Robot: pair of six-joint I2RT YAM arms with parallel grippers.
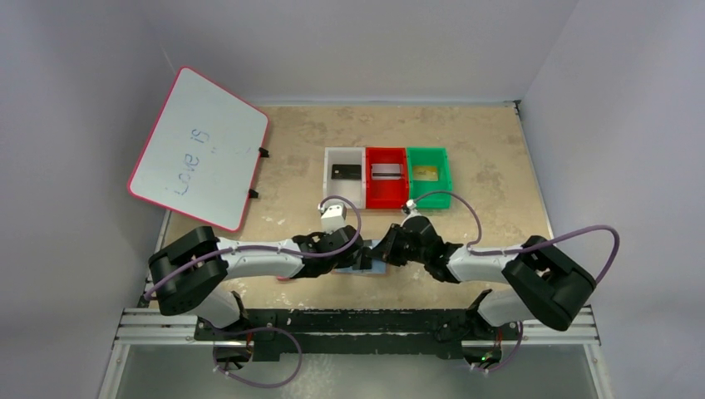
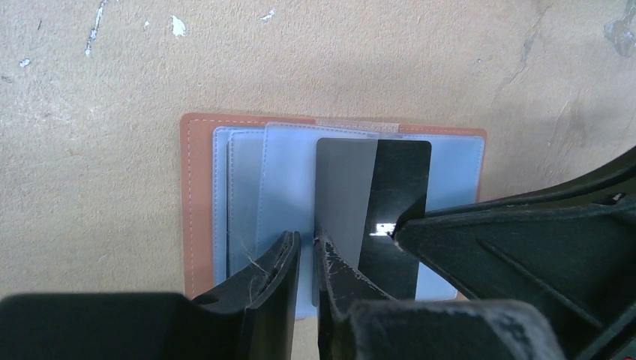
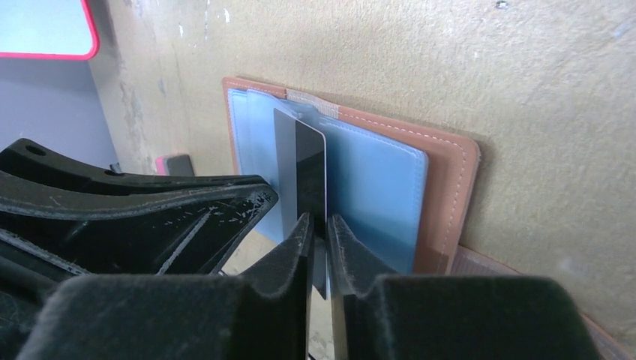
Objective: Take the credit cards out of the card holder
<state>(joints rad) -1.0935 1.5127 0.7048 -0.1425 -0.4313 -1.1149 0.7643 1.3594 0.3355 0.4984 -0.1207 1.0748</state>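
My left claw pinches a sleeve of the card holder. My right claw straddles the black card (gripped or not, I cannot tell), and a loose pull slips off.

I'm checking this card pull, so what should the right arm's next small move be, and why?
Probably pinch the black card firmly and slide it out of the clear sleeve. It sticks partly out, standing between the jaws of the right gripper, while the left gripper straddles the sleeve over the card holder.
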